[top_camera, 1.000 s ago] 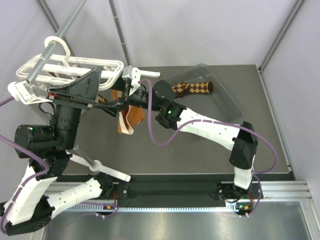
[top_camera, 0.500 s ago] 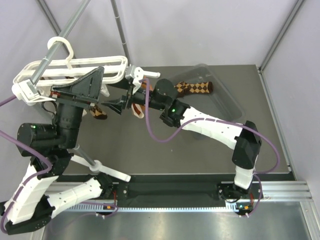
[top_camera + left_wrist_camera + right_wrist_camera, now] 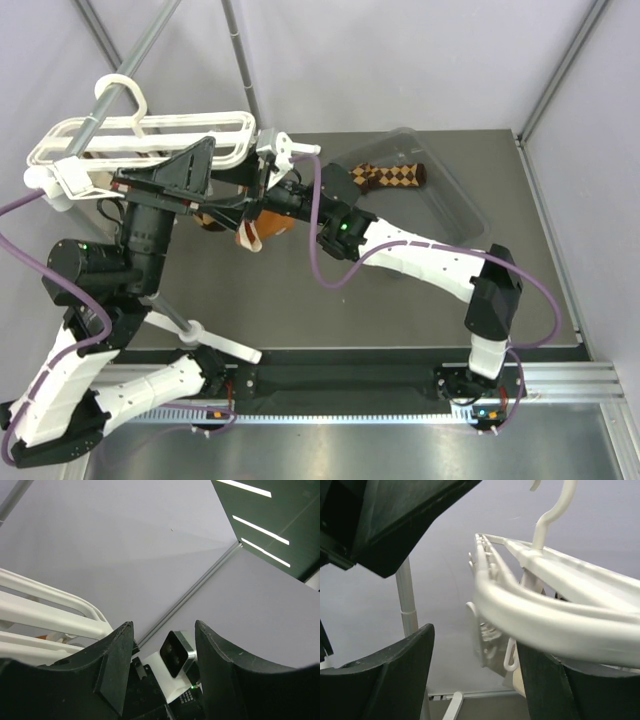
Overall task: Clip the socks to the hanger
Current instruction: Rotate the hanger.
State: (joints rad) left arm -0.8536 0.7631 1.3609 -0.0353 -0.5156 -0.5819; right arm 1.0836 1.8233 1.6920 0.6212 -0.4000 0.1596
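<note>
- Clear plastic bin [image 3: 455,200] at far right of dark table [image 3: 400,300].
- Grey metal pole [image 3: 140,52] slanting across upper left corner.
- Orange sock [image 3: 272,224], partly hidden, left of bin.

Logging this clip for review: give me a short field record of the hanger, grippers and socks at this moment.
hanger: hooked on the grey pole
left gripper: open, empty
right gripper: open, empty, close to the hanger's rail
argyle sock: lying in the clear bin
orange sock: partly hidden behind the arms
</note>
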